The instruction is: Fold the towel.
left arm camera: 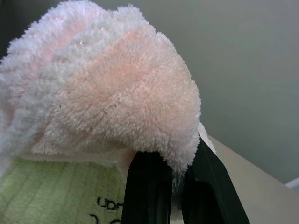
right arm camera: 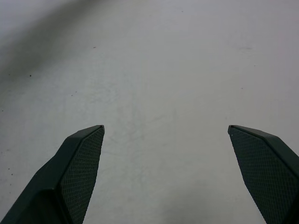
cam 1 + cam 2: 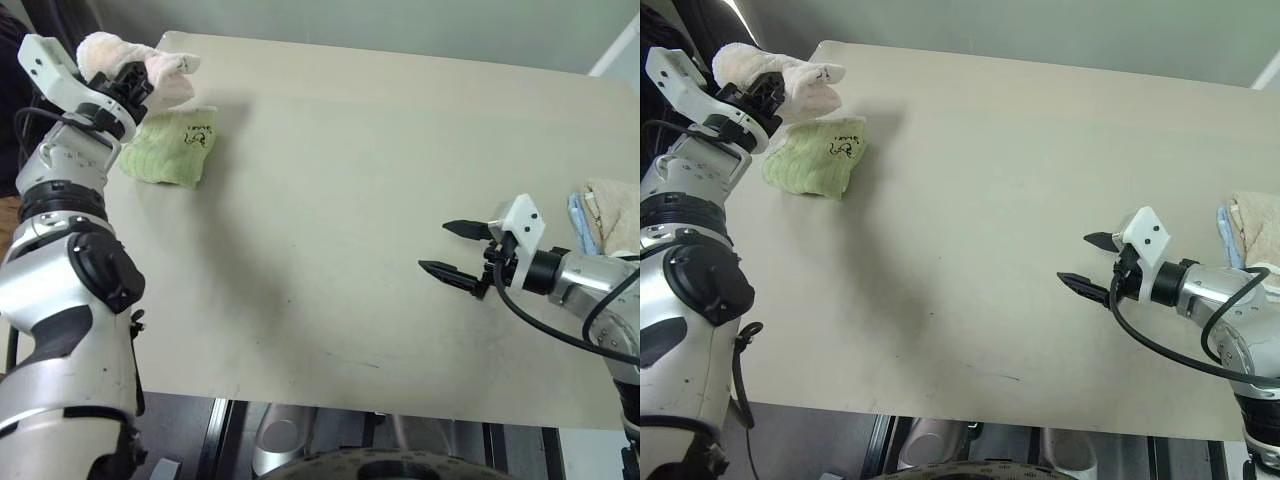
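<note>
Holding the bunched pink towel above the table's far left corner, the left gripper pinches it over the folded green towel. Right gripper hangs spread near the right edge. Risk: a loose wad, dropped, could land askew on the green one.

Pale pink terry towel, bunched in a fluffy wad, lifted off the table at far left corner, just above/behind the folded green towel.
</note>
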